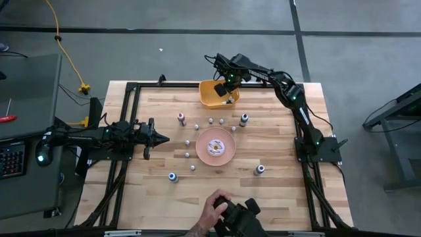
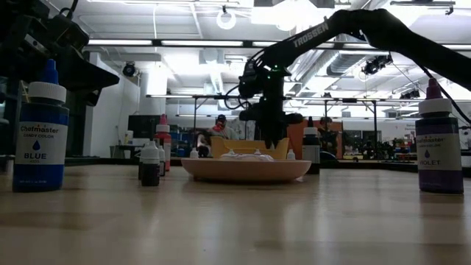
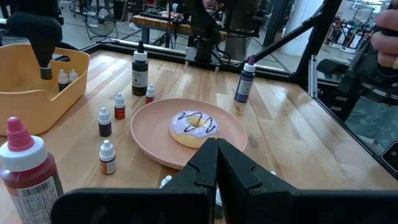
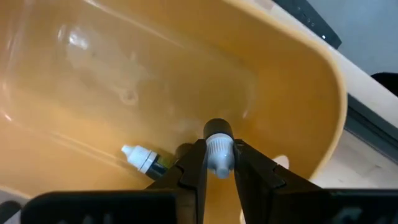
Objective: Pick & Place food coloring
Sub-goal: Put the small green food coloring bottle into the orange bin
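My right gripper (image 1: 230, 84) points down into the orange bin (image 1: 212, 97) at the table's far edge, shut on a tiny food coloring bottle (image 4: 218, 140). Another tiny bottle (image 4: 144, 160) lies on its side on the bin's floor. More food coloring bottles stand on the table around the pink plate (image 1: 227, 155) with the doughnut: a red-capped one (image 1: 181, 119), larger ones (image 1: 244, 120) (image 1: 260, 170) (image 1: 173, 176), and several tiny ones (image 1: 197, 125). My left gripper (image 1: 164, 139) waits shut at the table's left, holding nothing. My right gripper pinches the tiny bottle by its white cap (image 4: 219, 149) between its two fingers. The fingers come from above, pointing down. The bottle hangs upright below them, its dark body (image 4: 217, 129) inside the bin; whether it touches the bin's floor I cannot tell.
A person's hand (image 1: 212, 212) holds a dark device at the table's near edge. A black frame runs along the table's sides. In the low view a blue bottle (image 2: 40, 132) and a violet bottle (image 2: 439, 143) stand near the camera.
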